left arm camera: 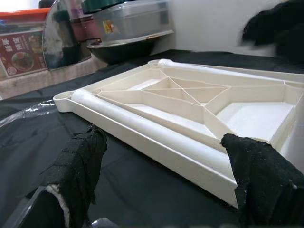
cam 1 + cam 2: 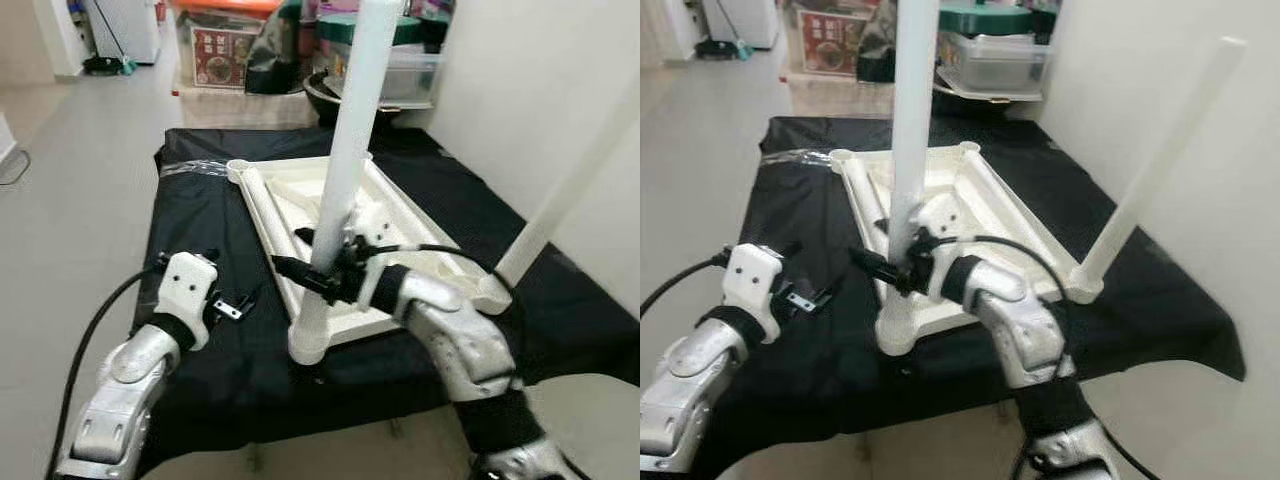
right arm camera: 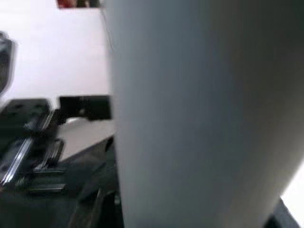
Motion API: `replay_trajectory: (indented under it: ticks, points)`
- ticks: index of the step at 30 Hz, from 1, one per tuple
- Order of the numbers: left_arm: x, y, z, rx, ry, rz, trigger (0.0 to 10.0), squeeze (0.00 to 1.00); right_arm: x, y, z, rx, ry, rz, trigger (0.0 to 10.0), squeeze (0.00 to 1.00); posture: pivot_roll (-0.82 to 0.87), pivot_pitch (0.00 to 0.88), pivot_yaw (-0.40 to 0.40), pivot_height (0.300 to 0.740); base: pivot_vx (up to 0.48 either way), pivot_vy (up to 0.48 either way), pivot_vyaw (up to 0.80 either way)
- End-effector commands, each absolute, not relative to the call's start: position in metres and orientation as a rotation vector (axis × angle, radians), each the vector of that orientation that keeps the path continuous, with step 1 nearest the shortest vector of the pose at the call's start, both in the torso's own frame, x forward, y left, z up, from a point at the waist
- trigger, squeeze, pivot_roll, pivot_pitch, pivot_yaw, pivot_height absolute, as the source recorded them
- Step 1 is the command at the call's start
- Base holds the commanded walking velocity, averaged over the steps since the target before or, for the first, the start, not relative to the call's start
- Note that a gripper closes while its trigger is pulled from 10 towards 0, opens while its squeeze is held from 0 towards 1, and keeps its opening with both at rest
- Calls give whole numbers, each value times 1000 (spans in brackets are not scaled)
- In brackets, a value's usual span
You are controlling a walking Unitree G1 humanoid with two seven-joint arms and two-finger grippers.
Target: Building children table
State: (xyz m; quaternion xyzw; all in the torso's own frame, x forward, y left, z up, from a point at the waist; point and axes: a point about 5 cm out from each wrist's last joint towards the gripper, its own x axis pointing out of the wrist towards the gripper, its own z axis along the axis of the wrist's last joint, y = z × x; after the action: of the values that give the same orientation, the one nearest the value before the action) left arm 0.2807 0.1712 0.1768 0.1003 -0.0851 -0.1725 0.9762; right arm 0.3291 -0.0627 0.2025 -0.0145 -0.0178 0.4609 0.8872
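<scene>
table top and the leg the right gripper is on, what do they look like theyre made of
Table top: looks like moulded plastic, cream, matt to slightly glossy; its upturned underside shows thin ribs and round corner sockets. Leg: a smooth, seamless white tube with a soft sheen, probably plastic too, though painted metal cannot be ruled out. The right gripper holds it upright in a near corner socket.

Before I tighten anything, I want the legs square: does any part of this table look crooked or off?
The leg at the near right corner leans outward, not upright on the upside-down white tabletop. The near left leg, held by the right gripper, stands closer to straight. I see nothing cracked or spilled.
</scene>
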Motion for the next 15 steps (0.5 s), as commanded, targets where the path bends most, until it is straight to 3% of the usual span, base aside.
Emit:
replay_trajectory:
  ticks: [1,4,5,6,11,14,15]
  points:
    - [278,174,175,213,-162,-339,10000,0,348,-76,182,-78,88,736,0,0,129,0,-152,740,0,0,0]
    - [276,175,172,213,-157,-336,10000,0,371,-126,167,2,222,147,0,0,115,0,-147,740,0,0,0]
    - [276,175,172,213,-157,-336,10000,0,371,-126,167,2,222,147,0,0,115,0,-147,740,0,0,0]
    - [276,174,172,212,-156,-338,10000,0,369,-144,161,26,255,-29,0,0,113,0,-144,740,0,0,0]
    - [278,171,172,208,-157,-345,10000,0,346,-165,152,40,248,-258,0,0,103,0,-134,740,0,0,0]
    - [279,171,172,208,-156,-349,10000,0,338,-147,148,46,266,-168,0,0,90,0,-117,740,0,0,0]
    - [280,171,172,209,-157,-356,10000,0,334,-132,150,65,248,-68,10000,0,90,0,-117,740,0,0,0]
